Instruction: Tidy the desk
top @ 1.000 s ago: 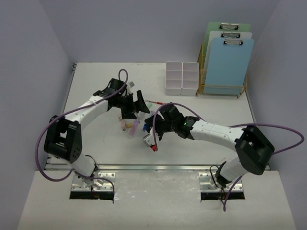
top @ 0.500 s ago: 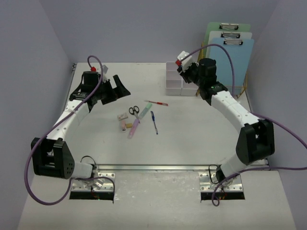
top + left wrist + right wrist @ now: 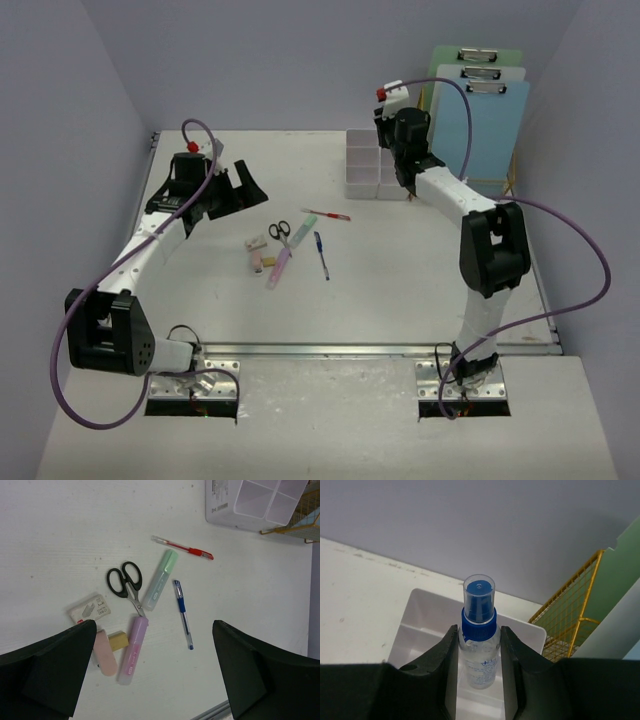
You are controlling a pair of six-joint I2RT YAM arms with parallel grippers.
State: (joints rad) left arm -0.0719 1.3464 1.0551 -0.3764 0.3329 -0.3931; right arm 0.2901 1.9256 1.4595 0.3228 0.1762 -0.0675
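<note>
Only its wrist view is showing the right end effector point(image 3: 478, 630) clamping a spray bottle point(image 3: 479, 600) over the far-edge organizer point(image 3: 420, 615). The left end effector point(image 3: 154, 625) is gaping wide, holding nothing.

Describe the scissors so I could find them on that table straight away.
On the wide white desk, look at the loose cluster of stationery near its middle. The scissors lie beside the green highlighter, blades pointing at the pink highlighter; they alone have two black loop handles.
</note>
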